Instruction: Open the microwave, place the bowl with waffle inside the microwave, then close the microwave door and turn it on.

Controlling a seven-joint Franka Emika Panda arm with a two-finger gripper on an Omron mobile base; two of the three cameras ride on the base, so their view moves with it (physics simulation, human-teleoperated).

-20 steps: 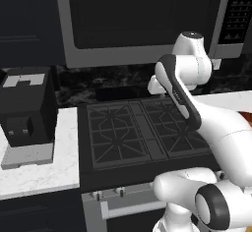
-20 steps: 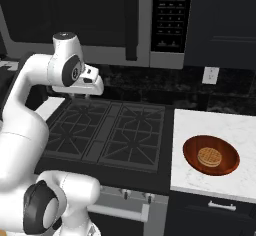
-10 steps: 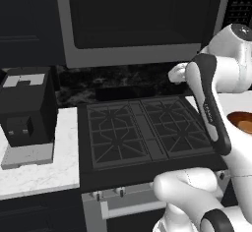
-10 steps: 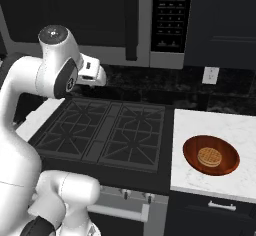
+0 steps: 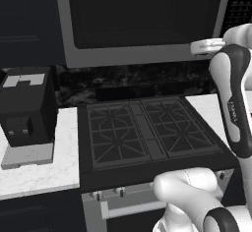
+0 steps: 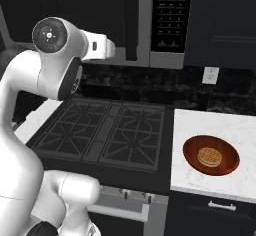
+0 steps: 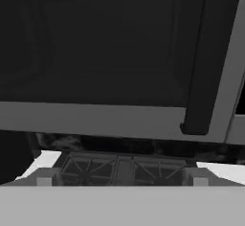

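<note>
The microwave point(image 5: 142, 54) hangs over the stove with its door point(image 7: 105, 48) shut. The door's long black bar handle point(image 7: 201, 62) stands at the right of the dark glass, next to the button panel point(image 6: 171, 15). My gripper point(image 7: 122, 179) is open, its tips wide apart with nothing between them. It faces the door's lower grey frame from a short way off. In the right base view the gripper point(image 6: 113, 50) sits just left of the handle point(image 6: 131, 30). The bowl with waffle point(image 6: 211, 156) rests on the white counter point(image 6: 200, 125) to the right of the stove.
A black gas cooktop point(image 5: 147, 130) lies under the microwave. A black coffee machine point(image 5: 27, 105) stands on the left counter point(image 5: 44, 172). A wall outlet point(image 6: 210, 75) is above the right counter. My own upper arm point(image 5: 236, 103) rises along the right side.
The arm has risen and carried the hand up from stove height to the microwave's lower edge, near the handle. The jaws have opened wider.
</note>
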